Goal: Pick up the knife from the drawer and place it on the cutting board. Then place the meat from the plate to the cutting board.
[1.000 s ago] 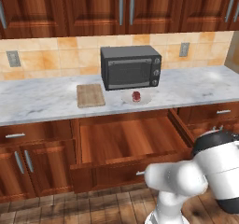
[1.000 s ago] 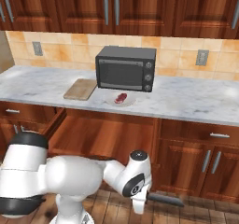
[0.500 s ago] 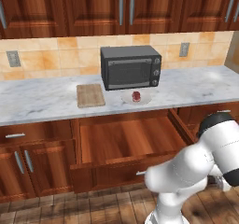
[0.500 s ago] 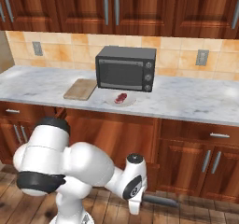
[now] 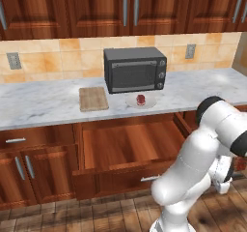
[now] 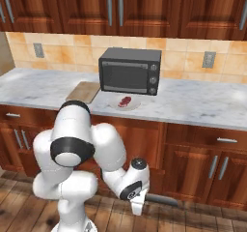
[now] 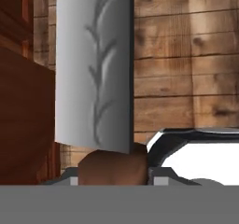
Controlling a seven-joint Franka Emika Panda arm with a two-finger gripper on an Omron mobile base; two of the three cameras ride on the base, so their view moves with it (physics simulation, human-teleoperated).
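Arm swings up and right since a second ago; gripper [image 6: 138, 208] stays clamped on knife [image 7: 93, 73] handle, low, right of open drawer [image 5: 126, 146]. Cutting board [image 5: 93, 98] above on counter awaits.

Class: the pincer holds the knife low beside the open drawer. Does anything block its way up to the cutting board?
Nothing visible lies on the board. The knife must rise over the counter edge.
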